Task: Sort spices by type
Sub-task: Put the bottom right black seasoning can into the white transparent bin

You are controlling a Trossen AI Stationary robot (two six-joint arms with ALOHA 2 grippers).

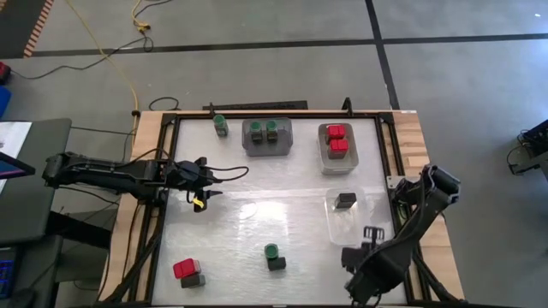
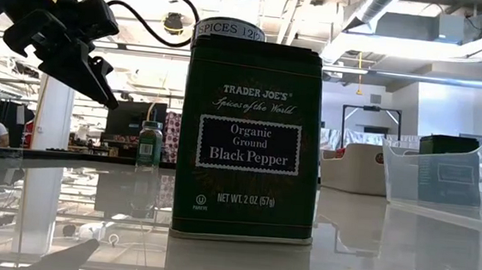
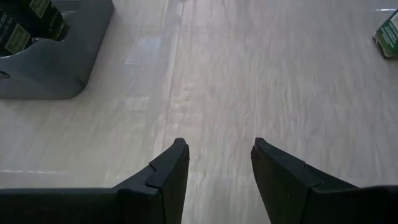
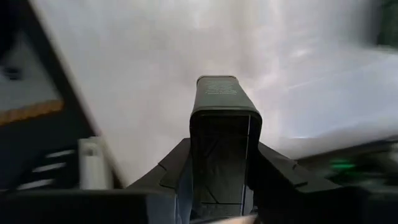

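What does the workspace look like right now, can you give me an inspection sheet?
Surface: pale glossy table.
Job's things: two green-lidded jars in grey tray; two red-topped boxes in beige tray; one dark tin in clear tray; loose green jar, jar-and-tin pair, red box on grey block.
Clutter: nothing seen.
Grippers: left pincer open, empty, above the table; right pincer shut on a dark tin.
Cables: yellow cable on floor.
Surroundings: open office, person seated far behind.
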